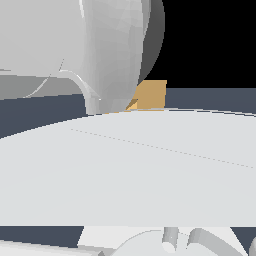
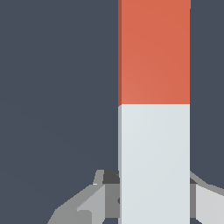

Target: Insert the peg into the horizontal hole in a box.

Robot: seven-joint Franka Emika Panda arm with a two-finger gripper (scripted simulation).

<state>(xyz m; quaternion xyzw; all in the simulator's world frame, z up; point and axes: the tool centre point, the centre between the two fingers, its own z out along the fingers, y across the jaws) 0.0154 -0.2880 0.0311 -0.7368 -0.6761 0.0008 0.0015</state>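
Claw (image 2: 154, 205): in your wrist view it was clamped on the peg (image 2: 154, 131), grey fingers (image 2: 87, 205) showing on either side of the pale end and meeting its faces. So pinching the peg, not spread.

The peg ran straight away from the camera: grey-white half nearest the claw, orange-red half beyond it, colour break about midway up the visible length. The far tip ran out of frame, so you couldn't tell where it ended. Behind the peg there was only flat dark slate-blue surface (image 2: 57, 87); no box or hole in that view.

The exterior view gave you what the wrist didn't: the box (image 1: 151, 94), tan, sitting well back on the dark floor (image 1: 215, 98), mostly hidden by a large pale grey arm link (image 1: 75, 45) filling the exterior view's left and top. A small dark notch with a lighter tan edge (image 1: 132, 104) showed at the box's lower corner next to the link; it could be the hole, but you couldn't tell for sure. A broad pale grey body (image 1: 125, 170) filled the foreground, with more arm parts (image 1: 170, 240) below. Above the floor line the background was black. The peg and claw were not visible in the exterior view, so the peg's distance from the box couldn't be judged.
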